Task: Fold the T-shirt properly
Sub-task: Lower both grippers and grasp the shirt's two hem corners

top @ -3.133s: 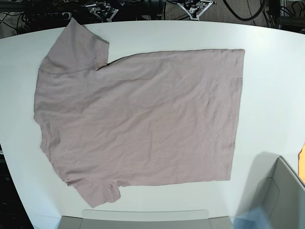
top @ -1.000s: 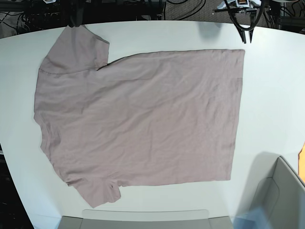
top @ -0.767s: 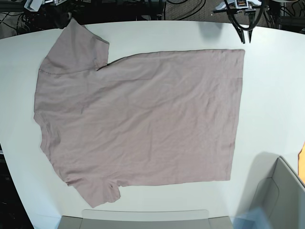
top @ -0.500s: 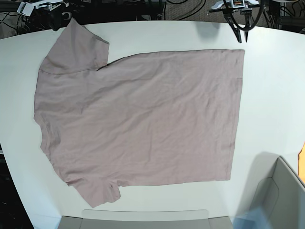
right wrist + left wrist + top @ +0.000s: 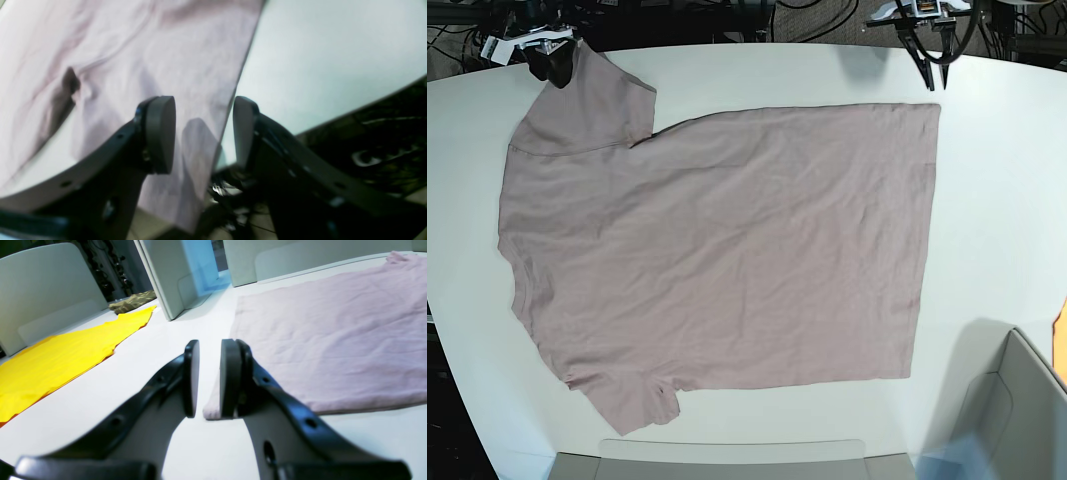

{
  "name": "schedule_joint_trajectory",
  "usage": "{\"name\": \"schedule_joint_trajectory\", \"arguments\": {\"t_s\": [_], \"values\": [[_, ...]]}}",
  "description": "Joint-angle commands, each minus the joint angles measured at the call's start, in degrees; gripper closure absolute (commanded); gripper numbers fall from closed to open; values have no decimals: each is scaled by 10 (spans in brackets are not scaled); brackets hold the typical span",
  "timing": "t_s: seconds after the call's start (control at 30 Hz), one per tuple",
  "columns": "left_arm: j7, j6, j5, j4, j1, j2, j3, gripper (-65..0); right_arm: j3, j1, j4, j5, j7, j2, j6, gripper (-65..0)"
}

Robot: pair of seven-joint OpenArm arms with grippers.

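The mauve-pink T-shirt [image 5: 717, 250] lies spread flat on the white table [image 5: 997, 200], sleeves toward the left, hem toward the right. My left gripper [image 5: 930, 72] hovers by the hem's far corner. In the left wrist view the left gripper [image 5: 208, 380] has its pads a narrow gap apart, empty, with the T-shirt corner [image 5: 213, 411] just below them. My right gripper [image 5: 552, 62] stands at the far sleeve. In the right wrist view the right gripper [image 5: 203, 133] is about half open, and the sleeve edge [image 5: 200, 133] runs between its fingers without being pinched.
A yellow cloth [image 5: 66, 350] lies on the table beyond the hem, with a camouflage cloth [image 5: 133, 301] behind it. Grey bins stand at the front right [image 5: 1017, 400] and front middle [image 5: 727, 460]. The sleeve tip reaches the table's back edge; dark cables lie behind.
My right gripper has come in over the far sleeve and its jaws have opened about halfway. The left gripper has come to the hem corner. The T-shirt has not moved.
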State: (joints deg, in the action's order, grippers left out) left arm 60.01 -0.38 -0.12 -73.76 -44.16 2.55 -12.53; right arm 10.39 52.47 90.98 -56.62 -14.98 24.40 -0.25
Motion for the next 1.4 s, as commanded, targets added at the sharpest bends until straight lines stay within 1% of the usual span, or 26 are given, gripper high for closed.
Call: {"name": "schedule_joint_trajectory", "arguments": {"t_s": [0.0, 0.1, 0.17, 0.23, 0.4, 0.43, 0.47, 0.53, 0.57, 0.63, 0.73, 0.8, 0.83, 0.9, 0.97, 1.03, 1.07, 1.17, 1.2, 1.23, 1.3, 1.37], "values": [[16, 3, -4, -7, -9, 0, -3, -122, 16, 5, -2, -14, -3, 1, -1, -279], [16, 3, -4, -7, -9, 0, -4, -122, 29, -5, -10, -22, 27, -5, 6, -279], [16, 3, -4, -7, -8, 0, -3, -122, 35, -15, -15, -23, 47, -9, 22, -279], [16, 3, -4, -7, -6, 0, -3, -122, 38, -27, -17, -23, 72, -14, 31, -279], [15, 3, -4, -7, -5, 0, -3, -122, 35, -50, -14, -23, 139, -42, 33, -279], [15, 3, -4, -7, -5, 0, -3, -122, 35, -53, -14, -23, 153, -51, 40, -279], [15, 3, -4, -7, -5, 0, -3, -122, 35, -57, -14, -23, 164, -61, 54, -279], [15, 4, -5, -7, -5, 0, -3, -122, 39, -60, -14, -23, 187, -89, 100, -279], [15, 4, -5, -7, -5, 0, -3, -122, 39, -60, -14, -23, 192, -99, 115, -279], [15, 4, -5, -7, -5, 0, -3, -122, 39, -59, -14, -23, 194, -111, 137, -279], [10, 4, -6, -8, -4, 0, -1, -125, 39, -59, -14, -23, 195, -113, 137, -279], [-19, 5, -8, -21, -4, 0, 10, -144, 39, -59, -14, -23, 192, -111, 137, -279], [-47, 5, -17, -35, -4, 0, 16, -160, 40, -59, -14, -23, 192, -110, 137, -279], [-109, 2, -57, -75, -5, 0, 26, -196, 49, -59, -14, -21, 192, -104, 137, -279], [-186, 1, -106, -126, -9, 4, 39, -236, 66, -59, -14, -21, 196, -103, 137, -279], [-275, -3, -153, -182, -10, 7, 47, -264, 74, -59, -14, -21, 196, -102, 137, -279], [-321, -14, -172, -209, -10, 13, 46, -271, 75, -59, -14, -21, 196, -100, 137, -279], [-484, -85, -252, -276, -8, 30, 39, -273, 86, -58, -14, -21, 196, -98, 137, -279], [-528, -99, -274, -287, -6, 37, 31, -273, 89, -58, -14, -21, 196, -98, 137, -279], [-569, -107, -296, -295, -5, 40, 16, -271, 90, -58, -14, -21, 196, -98, 137, -279], [-646, -110, -344, -300, -2, 40, -23, -262, 90, -57, -14, -21, 196, -98, 137, -279], [-725, -112, -387, -298, 19, 42, -68, -262, 90, -56, -14, -21, 196, -98, 137, -279]]}}
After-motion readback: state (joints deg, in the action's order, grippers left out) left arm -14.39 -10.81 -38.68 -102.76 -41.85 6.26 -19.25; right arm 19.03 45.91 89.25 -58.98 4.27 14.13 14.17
